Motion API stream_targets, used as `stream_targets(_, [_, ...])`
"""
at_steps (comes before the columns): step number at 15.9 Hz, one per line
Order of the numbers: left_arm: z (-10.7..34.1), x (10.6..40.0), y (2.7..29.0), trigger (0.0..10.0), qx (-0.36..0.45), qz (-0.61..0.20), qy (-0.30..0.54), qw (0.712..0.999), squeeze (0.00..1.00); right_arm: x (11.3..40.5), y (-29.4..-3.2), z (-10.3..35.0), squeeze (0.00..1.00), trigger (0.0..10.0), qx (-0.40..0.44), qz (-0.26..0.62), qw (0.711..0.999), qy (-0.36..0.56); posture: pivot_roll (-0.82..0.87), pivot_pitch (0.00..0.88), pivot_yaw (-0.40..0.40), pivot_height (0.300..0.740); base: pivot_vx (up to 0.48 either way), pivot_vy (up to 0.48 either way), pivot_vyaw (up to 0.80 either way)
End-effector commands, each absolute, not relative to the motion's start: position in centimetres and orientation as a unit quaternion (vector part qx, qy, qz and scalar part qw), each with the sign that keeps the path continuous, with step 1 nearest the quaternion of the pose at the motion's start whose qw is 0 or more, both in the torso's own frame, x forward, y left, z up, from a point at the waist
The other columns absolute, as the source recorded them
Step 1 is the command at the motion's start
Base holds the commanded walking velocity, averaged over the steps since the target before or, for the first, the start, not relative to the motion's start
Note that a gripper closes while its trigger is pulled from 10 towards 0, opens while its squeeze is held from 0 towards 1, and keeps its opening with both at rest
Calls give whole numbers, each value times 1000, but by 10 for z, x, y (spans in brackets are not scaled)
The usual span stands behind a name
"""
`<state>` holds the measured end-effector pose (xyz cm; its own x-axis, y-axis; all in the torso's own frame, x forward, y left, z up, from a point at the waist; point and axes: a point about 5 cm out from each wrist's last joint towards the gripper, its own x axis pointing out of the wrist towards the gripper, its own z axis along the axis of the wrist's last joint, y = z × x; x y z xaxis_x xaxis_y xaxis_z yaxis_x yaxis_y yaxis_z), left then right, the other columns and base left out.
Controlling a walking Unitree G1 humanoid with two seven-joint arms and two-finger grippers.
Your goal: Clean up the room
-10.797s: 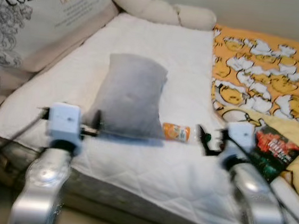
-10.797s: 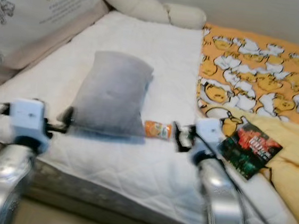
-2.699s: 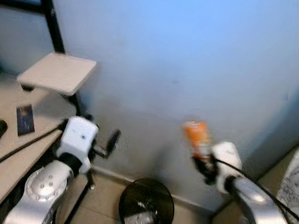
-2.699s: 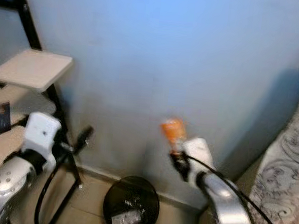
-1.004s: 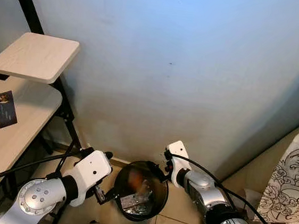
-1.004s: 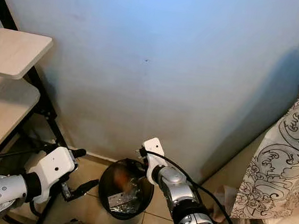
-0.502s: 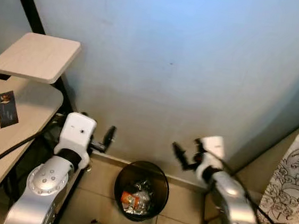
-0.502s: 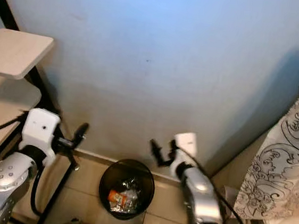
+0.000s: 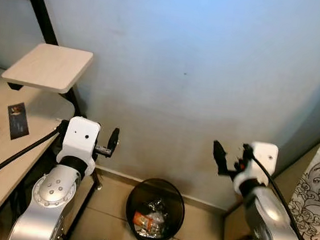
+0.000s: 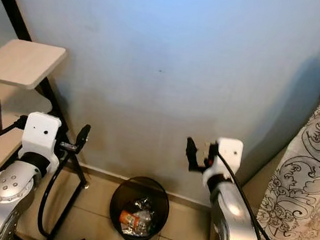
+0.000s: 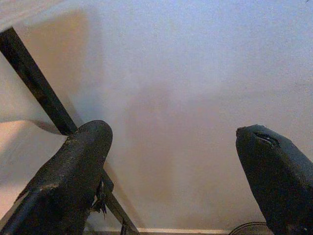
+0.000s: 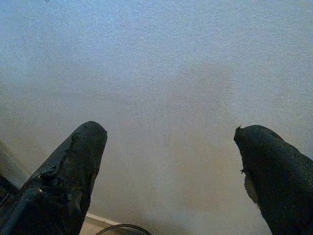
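A round black trash bin (image 9: 159,182) stands on the tiled floor against the blue-white wall. Among crumpled wrappers inside it lies a small orange bottle (image 9: 140,217). My right gripper (image 9: 223,159) is raised above and to the right of the bin, pointing at the wall; it is open with nothing between its fingers (image 12: 73,166). On the other side my left gripper (image 9: 113,138) hangs above and left of the bin, also open and empty, its fingers (image 11: 78,161) facing the wall beside a black frame leg.
A light wooden desk with a raised shelf (image 9: 48,65) on a black frame stands at the left, a small dark card (image 9: 15,120) on it. Patterned grey-and-white fabric (image 9: 318,194) hangs at the right edge. Tiled floor lies around the bin.
Earlier my right gripper was down over the bin as the orange bottle dropped in. Both grippers have since moved away from the bin, open and empty; the bottle lies inside.
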<state>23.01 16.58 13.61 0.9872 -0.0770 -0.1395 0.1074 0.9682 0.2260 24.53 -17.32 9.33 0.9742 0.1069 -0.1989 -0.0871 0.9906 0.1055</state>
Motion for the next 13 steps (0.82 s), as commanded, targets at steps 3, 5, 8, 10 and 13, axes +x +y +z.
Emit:
stream_targets(3, [137, 234, 166, 10000, 121, -46, 59, 990, 0, 237, -180, 98, 0, 10000, 42, 22, 992, 117, 4, 0, 35, 740, 0, 0, 0])
stream_targets(5, [138, 233, 167, 10000, 120, -46, 59, 990, 0, 234, -177, 104, 0, 10000, 86, 35, 989, 116, 7, 0, 34, 740, 0, 0, 0])
stream_targets(8, [138, 230, 170, 10000, 119, -42, 61, 990, 0, 234, -180, 108, 0, 10000, 75, 15, 988, 132, 18, 0, 23, 740, 0, 0, 0])
stream_targets(10, [139, 227, 170, 10000, 116, -42, 61, 990, 0, 237, -181, 110, 0, 10000, 50, 17, 989, 135, 26, 0, 14, 740, -144, 0, 0])
stream_targets(13, [138, 225, 170, 10000, 117, -42, 65, 990, 0, 240, -180, 113, 0, 10000, 30, 14, 991, 126, 35, 0, 10, 740, -307, 0, 0])
